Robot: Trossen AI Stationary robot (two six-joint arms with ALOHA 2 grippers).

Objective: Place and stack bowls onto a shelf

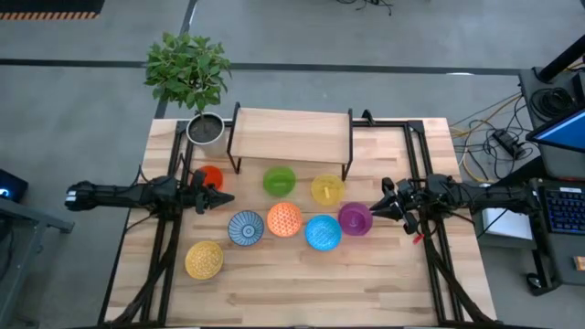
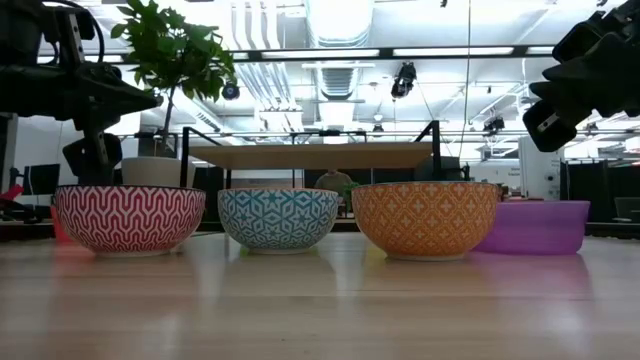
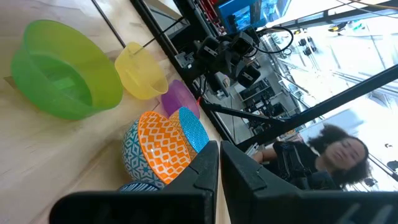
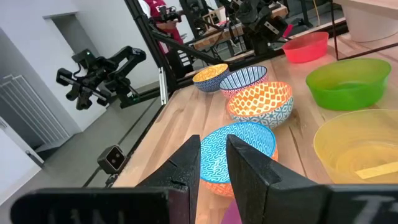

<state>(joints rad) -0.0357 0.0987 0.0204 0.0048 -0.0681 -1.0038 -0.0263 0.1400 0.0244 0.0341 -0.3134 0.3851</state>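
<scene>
Plainly, nothing is stacked yet; the shelf is bare and all eight bowls sit on the desk in front of it; my left tool hovers beside the red-orange bowl, fingers nearly closed on nothing; my right tool is next to the purple bowl, a narrow gap, empty too; I judge these bowls rigid, glossy and slippery, perhaps breakable; best pinched over the rim wall.
</scene>
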